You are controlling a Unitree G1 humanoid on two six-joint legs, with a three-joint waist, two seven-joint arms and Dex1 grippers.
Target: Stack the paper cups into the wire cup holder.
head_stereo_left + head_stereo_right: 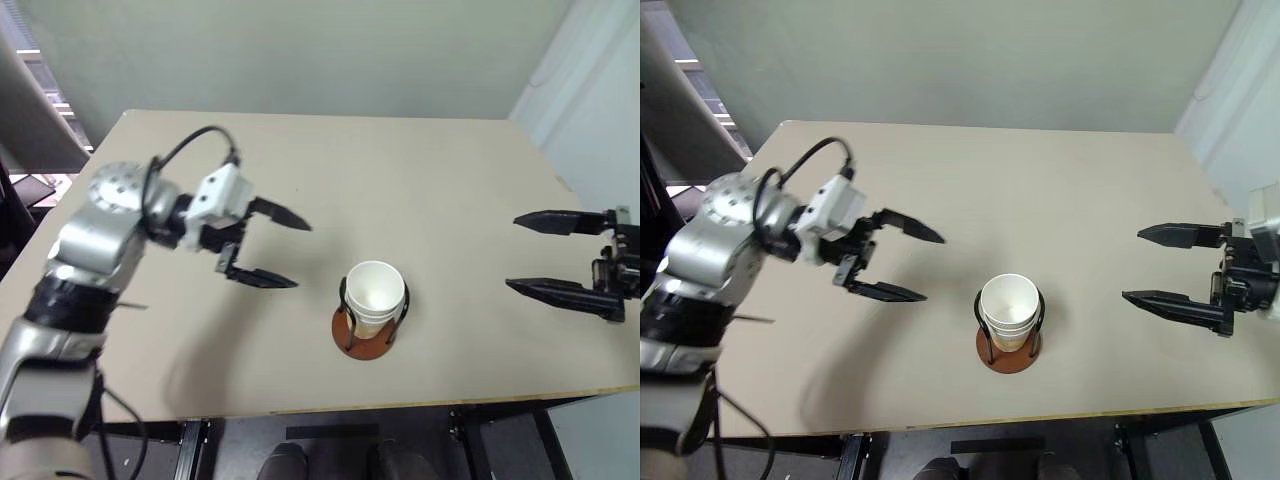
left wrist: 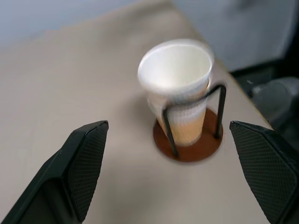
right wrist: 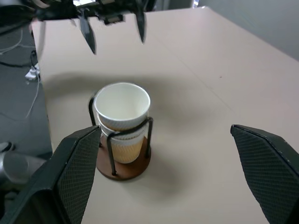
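A pale beige counter [image 1: 420,170] stands against a plain grey-green wall [image 1: 300,50]. Dark floor [image 3: 18,93] with cables lies beside it.

A beige table [image 1: 420,180] stands before a pale wall [image 1: 300,50].
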